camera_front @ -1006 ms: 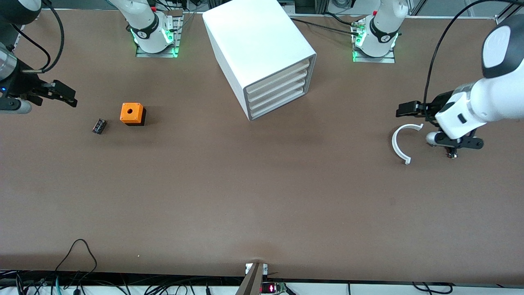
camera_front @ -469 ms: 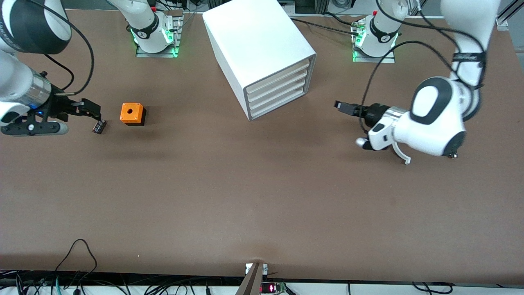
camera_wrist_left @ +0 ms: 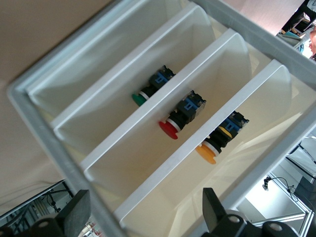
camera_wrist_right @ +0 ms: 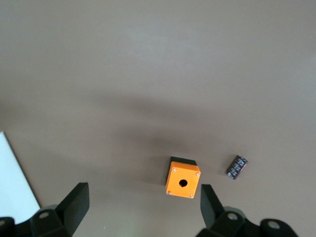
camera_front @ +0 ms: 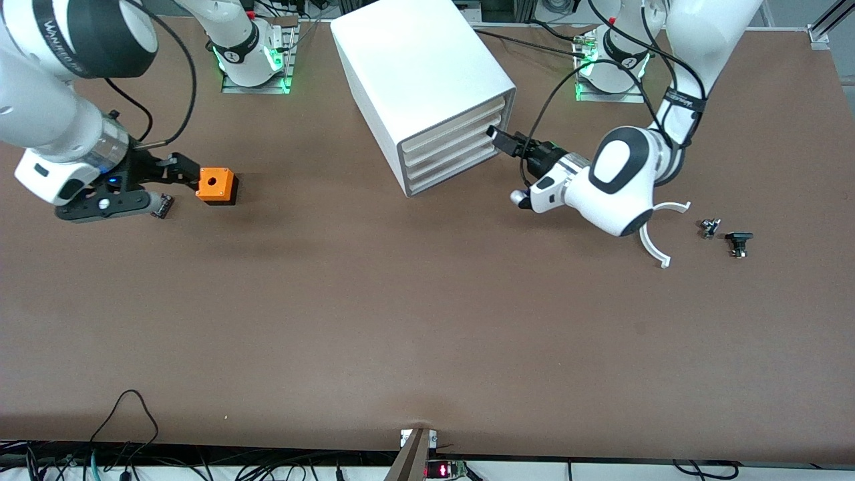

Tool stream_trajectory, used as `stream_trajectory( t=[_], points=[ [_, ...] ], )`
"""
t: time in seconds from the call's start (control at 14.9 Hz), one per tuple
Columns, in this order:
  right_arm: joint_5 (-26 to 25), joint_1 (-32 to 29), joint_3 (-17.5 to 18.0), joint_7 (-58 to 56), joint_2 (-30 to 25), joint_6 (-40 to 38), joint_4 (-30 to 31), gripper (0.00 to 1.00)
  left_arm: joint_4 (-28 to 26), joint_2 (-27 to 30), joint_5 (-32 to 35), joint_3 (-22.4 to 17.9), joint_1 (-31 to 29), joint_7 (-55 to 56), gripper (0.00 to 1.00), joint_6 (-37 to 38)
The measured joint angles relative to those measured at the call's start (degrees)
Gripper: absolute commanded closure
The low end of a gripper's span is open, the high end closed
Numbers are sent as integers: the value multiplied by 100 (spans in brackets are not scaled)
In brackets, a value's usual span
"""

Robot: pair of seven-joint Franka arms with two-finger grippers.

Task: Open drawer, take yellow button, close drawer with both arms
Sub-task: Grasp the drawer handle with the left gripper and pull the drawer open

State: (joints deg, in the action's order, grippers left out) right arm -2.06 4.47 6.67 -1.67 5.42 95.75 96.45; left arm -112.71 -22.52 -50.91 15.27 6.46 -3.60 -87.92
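Observation:
The white cabinet (camera_front: 414,60) stands at the table's back middle with all four drawers shut; the drawer (camera_front: 454,125) is the uppermost. My left gripper (camera_front: 499,137) is open, right in front of the drawer fronts at their left-arm end. The left wrist view looks into the trays between my open fingers (camera_wrist_left: 145,217). There the button (camera_wrist_left: 217,143), with its orange-yellow cap, lies in one tray, beside a red-capped and a green-capped one in other trays. My right gripper (camera_front: 180,180) is open over the table beside the orange cube (camera_front: 216,185), also in the right wrist view (camera_wrist_right: 143,212).
The orange cube (camera_wrist_right: 183,182) with a hole and a small black part (camera_front: 161,205) lie toward the right arm's end. A white curved piece (camera_front: 658,234) and two small black parts (camera_front: 709,228) (camera_front: 738,242) lie toward the left arm's end.
My left arm has swung from over the white curved piece to the cabinet's drawer fronts. My right gripper has moved in from the table's end to beside the orange cube.

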Motion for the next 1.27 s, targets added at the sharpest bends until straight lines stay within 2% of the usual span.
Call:
stream_trajectory(
  t=[0.2, 0.4, 0.47, 0.54, 0.6, 0.67, 0.8, 0.94, 1.01, 1.27],
  points=[
    [0, 24, 250, -21, -1, -39, -46, 0, -177, 1, -118, 252, 1, -3, 0, -238],
    [3, 37, 352, -139, -1, -38, -56, 0, -376, 1, -159, 526, -6, -44, 0, -568],
    [3, 70, 403, -154, -1, -26, -62, 0, -449, 1, -212, 624, -4, -50, 6, -691],
    [3, 129, 449, -155, 1, 31, -74, 0, -515, 2, -244, 706, -1, -53, 36, -784],
    [3, 198, 482, -155, 5, 133, -106, 0, -567, 2, -253, 756, 0, -63, 90, -844],
    [3, 258, 504, -155, 6, 241, -148, 0, -604, 2, -253, 770, 0, -78, 100, -872],
    [3, 301, 516, -375, 7, 406, -232, 0, -623, 4, -253, 767, -34, -111, 100, -878],
    [26, 299, 512, -1250, 30, 577, -252, 0, -583, 41, -263, 715, -91, -134, 100, -895],
    [137, 301, 513, -1828, 63, 642, -260, 0, -521, 87, -263, 578, -117, -141, 100, -933],
    [537, 333, 531, -3455, 383, 595, -601, 0, -1, 186, -208, -440, -329, -366, 100, -1028]
  ],
)
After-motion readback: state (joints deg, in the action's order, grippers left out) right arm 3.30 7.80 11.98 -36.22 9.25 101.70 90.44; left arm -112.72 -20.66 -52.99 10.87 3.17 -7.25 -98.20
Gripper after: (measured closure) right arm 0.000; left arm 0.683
